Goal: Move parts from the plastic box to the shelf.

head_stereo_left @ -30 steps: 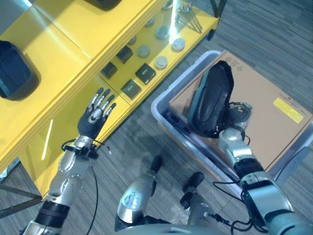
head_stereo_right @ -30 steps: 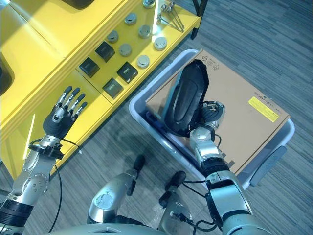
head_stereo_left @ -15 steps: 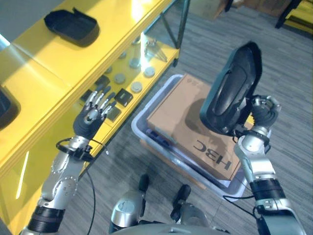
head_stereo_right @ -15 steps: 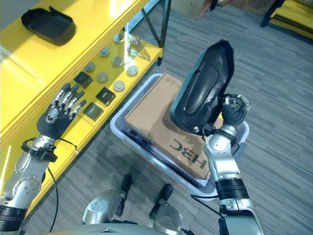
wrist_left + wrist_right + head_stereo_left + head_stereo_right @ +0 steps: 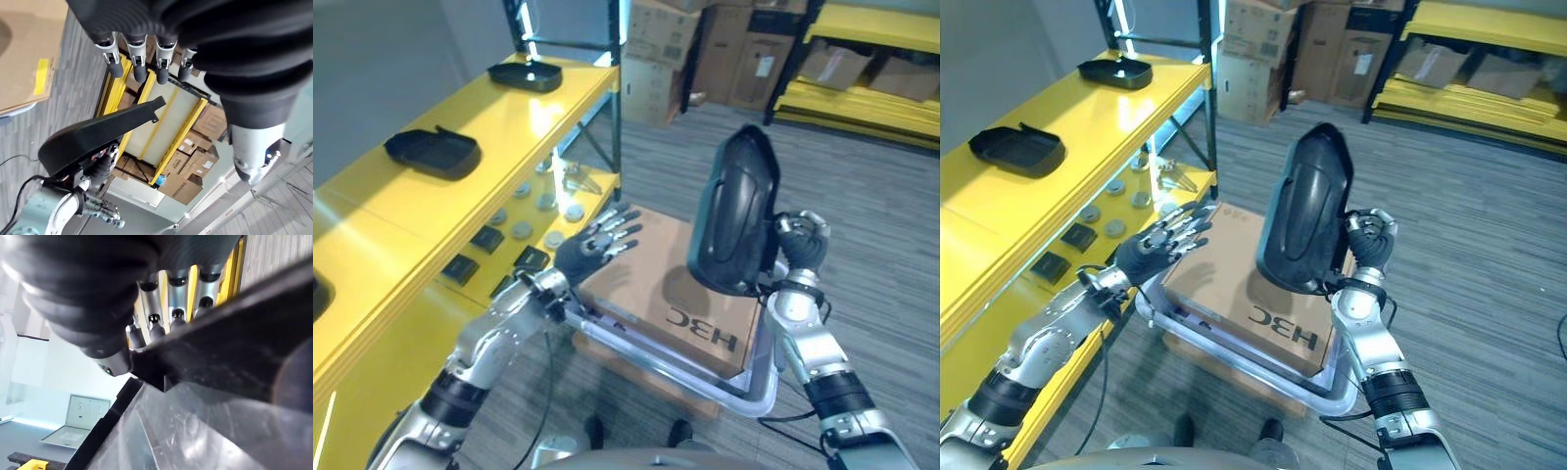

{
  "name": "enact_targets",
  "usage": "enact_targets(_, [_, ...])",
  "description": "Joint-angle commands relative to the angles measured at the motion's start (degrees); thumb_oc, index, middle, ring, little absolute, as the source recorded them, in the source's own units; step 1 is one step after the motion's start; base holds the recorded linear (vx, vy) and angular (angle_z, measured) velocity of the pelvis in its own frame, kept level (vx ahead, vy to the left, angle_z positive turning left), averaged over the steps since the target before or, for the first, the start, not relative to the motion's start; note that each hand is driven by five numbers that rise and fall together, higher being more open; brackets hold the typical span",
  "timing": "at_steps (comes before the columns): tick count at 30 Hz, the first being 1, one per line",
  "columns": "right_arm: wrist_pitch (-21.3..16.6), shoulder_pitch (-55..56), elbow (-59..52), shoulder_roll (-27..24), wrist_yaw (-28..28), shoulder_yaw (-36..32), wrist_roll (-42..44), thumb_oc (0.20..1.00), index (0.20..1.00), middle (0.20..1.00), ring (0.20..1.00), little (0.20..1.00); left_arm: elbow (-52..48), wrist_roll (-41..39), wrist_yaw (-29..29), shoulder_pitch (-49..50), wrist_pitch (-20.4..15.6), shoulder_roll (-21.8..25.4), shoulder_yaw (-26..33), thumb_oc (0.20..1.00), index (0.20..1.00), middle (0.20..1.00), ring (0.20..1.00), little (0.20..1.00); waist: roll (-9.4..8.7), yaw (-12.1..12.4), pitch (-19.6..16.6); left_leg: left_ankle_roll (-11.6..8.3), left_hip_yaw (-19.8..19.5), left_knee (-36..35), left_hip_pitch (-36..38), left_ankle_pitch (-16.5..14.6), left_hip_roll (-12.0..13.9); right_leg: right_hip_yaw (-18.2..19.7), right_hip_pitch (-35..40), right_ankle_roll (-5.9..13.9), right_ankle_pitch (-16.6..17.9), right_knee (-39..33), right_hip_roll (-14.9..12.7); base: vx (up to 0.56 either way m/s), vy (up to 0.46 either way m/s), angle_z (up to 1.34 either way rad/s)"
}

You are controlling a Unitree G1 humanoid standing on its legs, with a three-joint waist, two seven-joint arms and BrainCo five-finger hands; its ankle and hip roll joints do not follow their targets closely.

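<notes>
The right hand (image 5: 1369,245) is clenched round the edge of a black part (image 5: 1300,222), holding it upright in the air above the cardboard box (image 5: 1249,290) that lies in the plastic box (image 5: 1332,397). The left hand (image 5: 1157,245) hangs with fingers spread and holding nothing, over the plastic box's edge nearest the yellow shelf (image 5: 1033,201). Three more black parts (image 5: 1016,149) lie on the shelf's top, and small pieces (image 5: 1077,236) on its lower level.
</notes>
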Motion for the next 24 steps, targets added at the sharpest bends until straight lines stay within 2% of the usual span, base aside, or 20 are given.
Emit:
enact_targets(1, [-2.17,-7.58,0.27,-1.97,1.82,3.24,-3.26,0.200,0.200,0.200,0.200,0.200,2.67,-3.44,3.09,-3.11,1.50,-2.12,-2.99,1.000,1.000,1.000,1.000,1.000,-1.88,1.03,-4.64,-1.24,5.13,2.95,-2.65,-1.81,3.86,3.51,0.32,5.99,-2.47,0.61,-2.88,0.04,-0.011,-0.06])
enact_targets(8, [-1.45,-12.50,4.60,-0.17,4.12,8.81,-2.41,0.200,0.200,0.200,0.200,0.200,10.23,-2.17,6.31,-8.78,4.38,-5.87,-7.61,1.000,1.000,1.000,1.000,1.000,-2.02,-0.22,-6.43,-1.35,6.27,2.52,-1.87,-1.77,4.03,4.72,0.33,5.98,-2.51,0.23,-2.41,0.04,-0.009,-0.10])
enact_targets(11, [-1.31,-13.55,5.65,0.99,4.56,10.40,-1.43,0.200,0.200,0.200,0.200,0.200,12.78,-1.20,8.54,-10.23,4.46,-7.27,-8.95,1.000,1.000,1.000,1.000,1.000,-2.04,-0.62,-7.00,-1.35,6.65,2.52,-1.72,-1.85,4.19,5.13,0.21,6.01,-2.61,0.20,-2.26,0.04,-0.007,-0.08])
enact_targets(12, [-1.22,-13.61,5.73,1.23,4.56,10.67,-1.37,0.200,0.200,0.200,0.200,0.200,13.21,-0.48,9.20,-10.48,4.02,-7.47,-9.09,1.000,1.000,1.000,1.000,1.000,-2.03,-0.69,-7.11,-1.35,6.73,2.53,-1.69,-1.87,4.22,5.19,0.19,6.03,-2.63,0.21,-2.25,0.05,-0.008,-0.15])
enact_targets(13, [-0.93,-13.78,5.95,1.53,4.78,11.08,-0.99,0.200,0.200,0.200,0.200,0.200,14.41,0.50,10.01,-10.88,2.09,-7.80,-9.50,1.000,1.000,1.000,1.000,1.000,-2.05,-0.84,-7.28,-1.34,6.84,2.55,-1.65,-1.91,4.27,5.34,0.12,6.03,-2.64,0.25,-2.21,0.05,-0.003,-0.09])
enact_targets(17, [-0.84,-14.12,6.71,2.75,4.95,12.00,-1.19,0.200,0.200,0.200,0.200,0.200,15.80,-0.37,10.69,-11.37,2.16,-8.52,-8.48,1.000,1.000,1.000,1.000,1.000,-1.92,-0.94,-7.46,-1.33,7.05,2.42,-1.39,-1.98,4.37,5.49,0.19,5.95,-2.85,0.32,-2.04,0.04,0.005,-0.04])
enact_targets(20, [-1.10,-14.70,7.60,3.04,5.29,12.15,-1.46,0.200,0.200,0.200,0.200,0.200,16.39,3.76,11.69,-11.67,2.50,-8.42,-8.32,1.000,1.000,1.000,1.000,1.000,-1.83,-0.69,-7.52,-1.36,6.81,2.35,-1.44,-2.02,4.27,5.31,0.19,5.99,-2.92,0.36,-1.99,0.00,0.000,0.00])
enact_targets(24, [-0.27,-14.95,7.76,3.02,6.31,12.29,-1.74,0.200,0.200,0.200,0.200,0.200,17.96,8.31,15.35,-11.91,0.64,-8.52,-7.75,1.000,1.000,1.000,1.000,1.000,-1.87,-0.52,-7.63,-1.36,6.28,2.31,-1.44,-1.96,4.09,5.51,0.20,6.05,-2.89,0.38,-1.99,0.04,-0.001,0.00])
